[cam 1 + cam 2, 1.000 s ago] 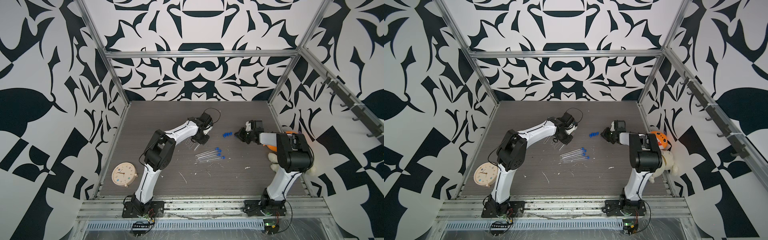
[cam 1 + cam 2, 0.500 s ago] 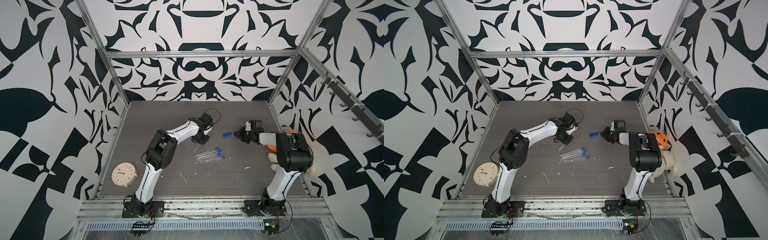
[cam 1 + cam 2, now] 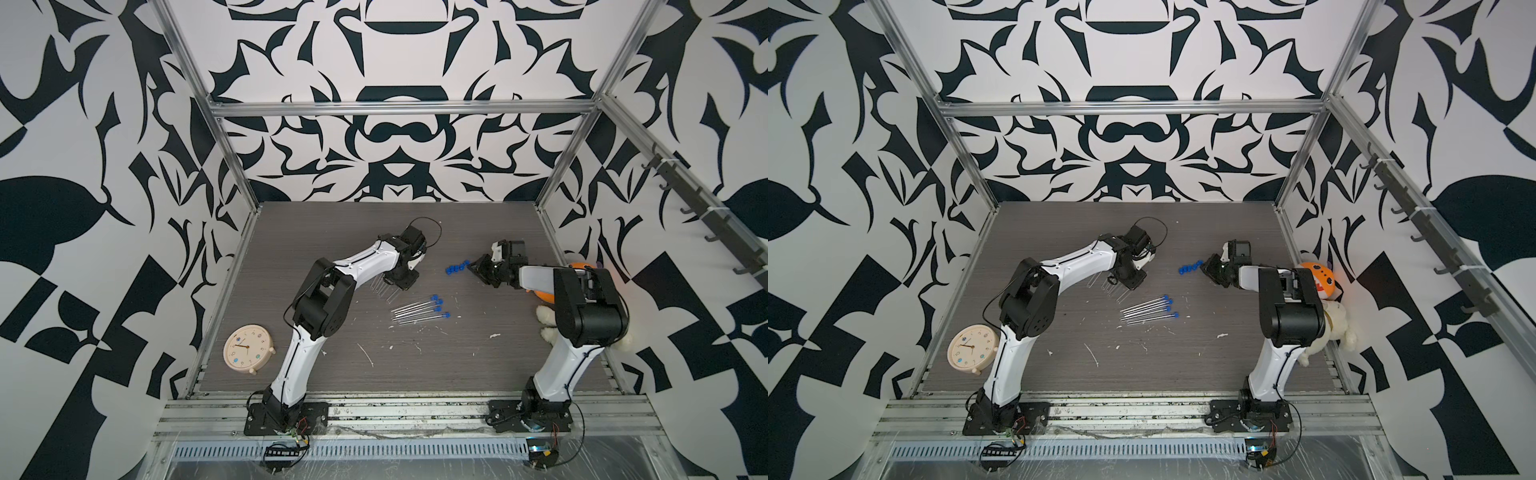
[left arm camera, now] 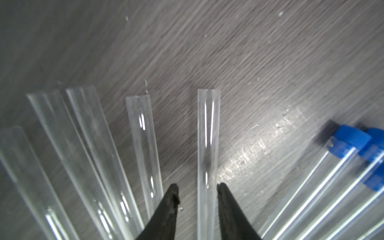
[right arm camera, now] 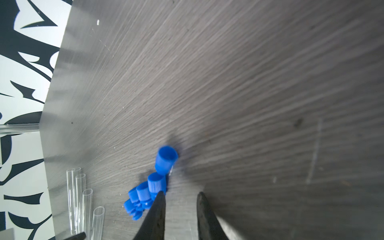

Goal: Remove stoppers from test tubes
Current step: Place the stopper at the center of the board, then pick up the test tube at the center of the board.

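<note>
Clock (image 3: 248, 348): nearest to me, on the table (image 3: 415, 374), beside my left arm.
Capped test tubes (image 3: 413, 311): beyond the clock and to its right, side by side, with blue stoppers (image 3: 435, 297) on their ends.
Left gripper (image 4: 196, 187): farther out than the clock, jaws parted and clamping nothing. One open test tube (image 4: 208, 133) lies between my fingertips, four more fanned beside it.
Loose stoppers (image 5: 154, 185): a heap farther still, well right of the clock.
Right gripper (image 5: 180, 194): jaws parted and empty, just beside that heap.
</note>
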Controlling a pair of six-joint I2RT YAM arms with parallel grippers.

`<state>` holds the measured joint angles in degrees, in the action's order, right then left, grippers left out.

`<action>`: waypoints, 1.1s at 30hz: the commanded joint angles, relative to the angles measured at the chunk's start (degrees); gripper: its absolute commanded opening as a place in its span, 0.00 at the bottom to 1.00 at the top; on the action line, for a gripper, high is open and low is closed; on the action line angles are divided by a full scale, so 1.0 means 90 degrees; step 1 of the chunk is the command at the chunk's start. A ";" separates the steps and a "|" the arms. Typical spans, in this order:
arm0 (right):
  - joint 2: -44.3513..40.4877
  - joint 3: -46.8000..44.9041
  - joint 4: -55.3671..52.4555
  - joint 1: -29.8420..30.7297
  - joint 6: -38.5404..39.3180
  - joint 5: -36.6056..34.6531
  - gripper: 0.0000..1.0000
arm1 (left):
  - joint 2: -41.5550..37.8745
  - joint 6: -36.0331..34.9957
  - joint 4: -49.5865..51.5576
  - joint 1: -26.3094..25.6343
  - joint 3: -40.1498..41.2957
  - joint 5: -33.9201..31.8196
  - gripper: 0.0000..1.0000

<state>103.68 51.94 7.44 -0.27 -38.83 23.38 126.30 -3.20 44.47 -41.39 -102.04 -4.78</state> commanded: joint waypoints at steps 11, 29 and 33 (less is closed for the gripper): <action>-0.1525 -0.0474 -0.0513 0.0036 0.0747 -0.0049 0.30 | -0.1028 -0.0281 0.0049 -0.0335 0.0425 0.0318 0.45; -0.1820 -0.1324 0.0424 0.0041 0.0483 0.0670 0.60 | -0.0702 -0.0540 -0.0053 -0.0724 0.0667 0.0615 0.47; -0.1870 -0.1519 0.0744 0.0042 0.0327 0.0759 0.64 | -0.0488 -0.0619 0.0010 -0.0743 0.0557 0.0496 0.48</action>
<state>88.88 39.27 10.15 -0.23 -34.59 28.49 120.22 -7.57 43.55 -47.70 -95.98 -0.03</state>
